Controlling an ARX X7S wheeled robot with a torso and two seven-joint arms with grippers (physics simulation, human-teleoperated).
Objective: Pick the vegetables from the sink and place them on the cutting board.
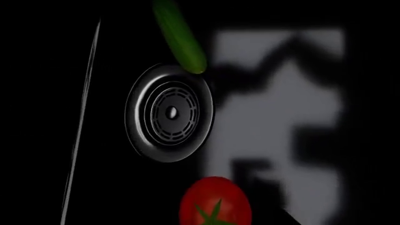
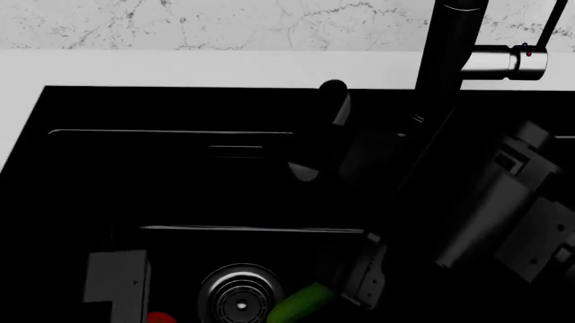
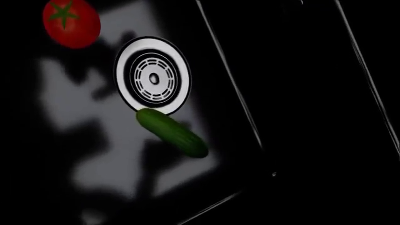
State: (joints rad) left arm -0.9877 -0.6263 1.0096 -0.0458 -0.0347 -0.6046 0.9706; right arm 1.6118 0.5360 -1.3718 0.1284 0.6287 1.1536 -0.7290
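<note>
1. The sink (image 2: pixel 54 202) is black, and its near basin holds both vegetables beside a round metal drain (image 2: pixel 240 296).
2. The cucumber (image 3: pixel 172 132) lies on the basin floor with one end at the drain's rim; in the left wrist view it (image 1: pixel 180 37) touches the same rim.
3. The tomato (image 1: pixel 216 201) sits on the opposite side of the drain from the cucumber, near but apart from the rim, green stem showing; the right wrist view shows it (image 3: pixel 71 22) the same way.
4. In the head view only a red sliver of the tomato (image 2: pixel 161 317) shows at the bottom edge, left of the drain — the cucumber (image 2: pixel 301 303) lies to the drain's right.
5. The right arm (image 2: pixel 503 208) reaches down at the right, over the sink, close to the cucumber's far end.
6. Neither gripper's fingers appear in either wrist view — whether each stands apart or together cannot be told.
7. The black faucet (image 2: pixel 445 60) rises behind the basins, its steel lever (image 2: pixel 503 60) pointing right.
</note>
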